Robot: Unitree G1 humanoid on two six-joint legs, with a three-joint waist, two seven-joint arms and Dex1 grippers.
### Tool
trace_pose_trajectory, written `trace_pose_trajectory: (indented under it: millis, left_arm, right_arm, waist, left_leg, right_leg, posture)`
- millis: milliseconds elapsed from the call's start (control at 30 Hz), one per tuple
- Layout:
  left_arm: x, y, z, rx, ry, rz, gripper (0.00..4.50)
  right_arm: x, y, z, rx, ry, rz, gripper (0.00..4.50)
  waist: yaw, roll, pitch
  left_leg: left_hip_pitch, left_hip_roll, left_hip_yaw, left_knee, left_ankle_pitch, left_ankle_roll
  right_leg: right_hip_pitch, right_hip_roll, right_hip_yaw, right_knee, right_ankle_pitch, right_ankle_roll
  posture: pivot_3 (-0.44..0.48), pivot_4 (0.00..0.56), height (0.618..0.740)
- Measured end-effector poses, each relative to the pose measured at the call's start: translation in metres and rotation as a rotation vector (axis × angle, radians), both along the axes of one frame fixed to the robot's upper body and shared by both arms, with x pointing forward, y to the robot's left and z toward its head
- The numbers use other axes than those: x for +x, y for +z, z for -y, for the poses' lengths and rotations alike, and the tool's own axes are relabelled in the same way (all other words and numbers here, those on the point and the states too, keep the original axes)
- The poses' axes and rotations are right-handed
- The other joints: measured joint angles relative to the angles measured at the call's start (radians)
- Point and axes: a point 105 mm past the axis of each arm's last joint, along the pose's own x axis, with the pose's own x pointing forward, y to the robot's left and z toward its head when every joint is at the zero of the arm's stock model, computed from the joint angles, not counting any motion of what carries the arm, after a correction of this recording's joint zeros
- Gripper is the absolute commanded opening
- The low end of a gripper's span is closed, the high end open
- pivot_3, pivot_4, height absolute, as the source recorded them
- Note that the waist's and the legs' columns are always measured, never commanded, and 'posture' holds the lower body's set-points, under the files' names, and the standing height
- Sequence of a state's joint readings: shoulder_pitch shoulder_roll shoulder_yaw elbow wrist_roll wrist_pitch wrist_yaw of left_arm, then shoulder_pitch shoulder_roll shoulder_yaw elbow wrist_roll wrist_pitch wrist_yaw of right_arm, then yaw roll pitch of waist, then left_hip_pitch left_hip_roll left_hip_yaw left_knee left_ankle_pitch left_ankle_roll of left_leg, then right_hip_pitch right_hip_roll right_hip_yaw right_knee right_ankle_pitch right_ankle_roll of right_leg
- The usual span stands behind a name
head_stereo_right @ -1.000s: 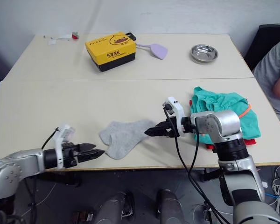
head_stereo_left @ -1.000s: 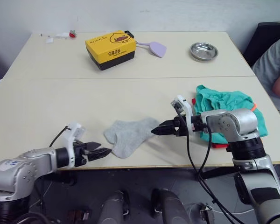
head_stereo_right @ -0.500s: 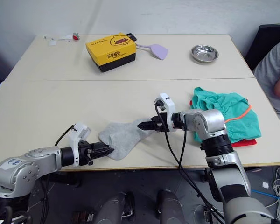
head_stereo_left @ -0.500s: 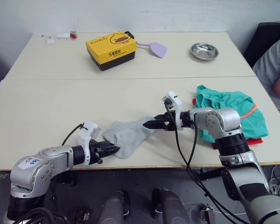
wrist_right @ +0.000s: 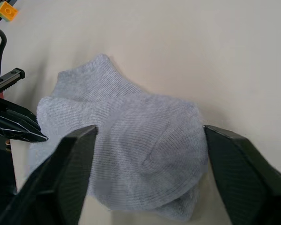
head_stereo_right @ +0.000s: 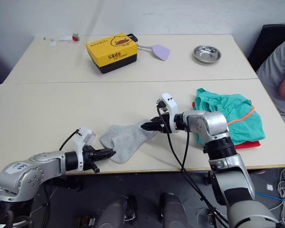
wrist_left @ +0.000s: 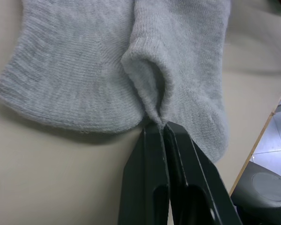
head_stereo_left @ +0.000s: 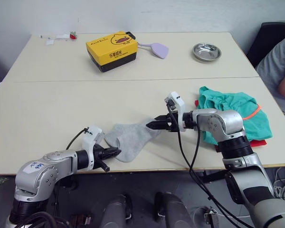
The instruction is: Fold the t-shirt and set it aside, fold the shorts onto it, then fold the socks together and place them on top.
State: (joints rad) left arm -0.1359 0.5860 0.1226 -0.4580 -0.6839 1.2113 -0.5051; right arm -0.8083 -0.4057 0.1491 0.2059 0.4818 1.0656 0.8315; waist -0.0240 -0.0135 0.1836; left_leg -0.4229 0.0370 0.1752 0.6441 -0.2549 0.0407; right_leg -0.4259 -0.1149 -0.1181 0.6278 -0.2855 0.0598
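The grey socks [head_stereo_left: 130,137] lie overlapped near the table's front edge. My left gripper [head_stereo_left: 115,152] is shut on the socks' near-left edge, and the left wrist view shows a fold of sock [wrist_left: 150,89] pinched at its tips [wrist_left: 161,125]. At the socks' right end, my right gripper [head_stereo_left: 152,125] is open with its fingers either side of the cloth [wrist_right: 145,154]. The teal shorts [head_stereo_left: 232,107] lie bunched on the folded red t-shirt [head_stereo_left: 259,142] at the table's right, behind my right arm.
At the back of the table stand a yellow duck box [head_stereo_left: 112,50], a lilac spatula [head_stereo_left: 156,48] and a metal bowl [head_stereo_left: 206,51]. Small bits [head_stereo_left: 61,36] lie at the far left corner. A person [head_stereo_left: 280,71] sits at the right edge.
My left gripper has moved in to the socks' near edge and shut on it. My right gripper has slid left over the socks' right end and narrowed.
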Motion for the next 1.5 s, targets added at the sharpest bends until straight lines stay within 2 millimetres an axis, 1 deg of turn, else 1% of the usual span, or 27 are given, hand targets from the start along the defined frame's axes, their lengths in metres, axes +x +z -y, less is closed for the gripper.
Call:
trace_pose_trajectory:
  millis: [233, 367, 467, 533, 567, 600, 733, 867, 967, 1100, 1300, 1400, 1500]
  left_arm:
    - [0.0, -0.001, -0.001, -0.008, -0.017, 0.003, 0.0]
    - [-0.004, 0.001, -0.003, -0.035, -0.042, 0.006, 0.0]
    - [-0.013, 0.001, -0.003, -0.092, -0.08, -0.016, 0.0]
    - [-0.018, 0.009, -0.006, -0.157, -0.099, -0.025, 0.0]
    - [-0.018, 0.017, -0.01, -0.189, -0.102, -0.016, 0.0]
    - [-0.019, 0.027, -0.019, -0.205, -0.096, -0.005, 0.0]
    - [-0.017, 0.038, -0.039, -0.169, -0.069, -0.004, 0.0]
    - [-0.007, 0.044, -0.05, -0.163, -0.047, -0.002, 0.0]
    - [0.005, 0.046, -0.053, -0.146, -0.043, 0.004, 0.0]
    - [0.018, 0.046, -0.05, -0.143, -0.059, 0.0, 0.0]
    - [0.028, 0.038, -0.05, -0.118, -0.065, -0.02, 0.0]
    - [0.034, 0.039, -0.054, -0.107, -0.046, -0.003, 0.0]
    - [0.036, 0.04, -0.054, -0.106, -0.045, 0.002, 0.0]
  right_arm:
    - [0.001, 0.001, 0.0, 0.004, -0.001, 0.011, 0.03]
    - [0.0, 0.005, 0.003, 0.008, 0.002, 0.024, 0.01]
    - [-0.004, 0.017, 0.006, 0.049, 0.015, 0.046, 0.01]
    - [-0.01, 0.027, 0.007, 0.081, 0.032, 0.061, 0.01]
    - [-0.014, 0.029, 0.007, 0.089, 0.037, 0.065, 0.01]
    - [-0.019, 0.03, 0.008, 0.096, 0.043, 0.064, 0.01]
    - [-0.026, 0.028, 0.01, 0.105, 0.031, 0.055, 0.01]
    - [-0.03, 0.022, 0.008, 0.115, 0.008, 0.051, 0.01]
    - [-0.032, 0.019, 0.004, 0.143, -0.029, 0.064, 0.01]
    - [-0.031, 0.011, 0.002, 0.145, -0.072, 0.077, 0.01]
    - [-0.027, 0.009, 0.005, 0.139, -0.106, 0.105, 0.01]
    - [-0.026, 0.009, 0.004, 0.14, -0.113, 0.12, 0.01]
    - [-0.025, 0.009, 0.004, 0.137, -0.117, 0.124, 0.01]
  waist:
    - [-0.003, 0.0, 0.0]
    - [-0.005, 0.0, 0.0]
    - [-0.005, 0.0, 0.0]
    - [-0.005, 0.0, 0.0]
    - [-0.005, 0.0, 0.0]
    - [-0.007, 0.0, 0.0]
    - [-0.007, 0.0, 0.0]
    - [-0.006, 0.0, 0.0]
    - [-0.004, 0.0, 0.0]
    - [-0.006, 0.0, 0.0]
    - [-0.012, 0.0, 0.001]
    - [-0.011, 0.0, 0.001]
    - [-0.01, 0.0, 0.001]
  left_leg:
    - [0.0, 0.0, 0.0, -0.001, 0.0, 0.0]
    - [0.0, 0.0, 0.0, -0.003, 0.0, 0.0]
    - [-0.001, 0.0, 0.0, -0.006, 0.0, -0.001]
    - [-0.001, 0.0, 0.0, -0.008, 0.001, -0.002]
    - [-0.001, 0.001, 0.0, -0.008, 0.001, -0.002]
    - [-0.001, 0.001, 0.0, -0.008, 0.001, -0.002]
    - [0.0, 0.001, 0.0, -0.009, 0.002, -0.003]
    - [0.0, 0.0, 0.0, -0.011, 0.002, -0.003]
    - [0.0, 0.0, 0.0, -0.013, 0.003, -0.004]
    - [-0.001, -0.001, 0.001, -0.013, 0.003, -0.004]
    - [-0.001, 0.0, 0.001, -0.014, 0.004, -0.005]
    - [0.0, 0.0, 0.001, -0.014, 0.005, -0.005]
    - [0.0, 0.0, 0.001, -0.014, 0.005, -0.005]
  right_leg:
    - [-0.001, 0.0, 0.0, -0.001, 0.0, 0.0]
    - [-0.002, 0.0, 0.001, -0.001, 0.0, 0.0]
    - [-0.004, 0.0, 0.0, -0.002, -0.001, -0.001]
    - [-0.004, 0.0, 0.0, -0.002, -0.001, -0.002]
    - [-0.004, 0.0, 0.0, -0.002, -0.001, -0.002]
    - [-0.004, 0.0, 0.0, -0.002, -0.001, -0.002]
    - [-0.004, 0.0, 0.0, -0.002, -0.001, -0.002]
    - [-0.005, 0.0, 0.0, -0.004, -0.001, -0.002]
    - [-0.005, 0.0, 0.0, -0.004, -0.001, -0.002]
    - [-0.005, 0.0, 0.0, -0.005, -0.001, -0.002]
    - [-0.005, 0.001, 0.0, -0.004, -0.001, -0.002]
    - [-0.005, 0.001, 0.0, -0.003, -0.001, -0.002]
    - [-0.005, 0.001, 0.0, -0.003, -0.001, -0.002]
  posture:
    - [0.0, 0.15, 0.74]
    - [0.0, 0.15, 0.74]
    - [0.0, 0.15, 0.74]
    - [0.0, 0.15, 0.74]
    - [0.0, 0.15, 0.74]
    - [0.0, 0.15, 0.74]
    - [0.0, 0.15, 0.74]
    - [0.0, 0.15, 0.74]
    - [0.0, 0.15, 0.74]
    - [0.0, 0.15, 0.74]
    - [0.0, 0.15, 0.74]
    - [0.0, 0.15, 0.74]
    - [0.0, 0.15, 0.74]
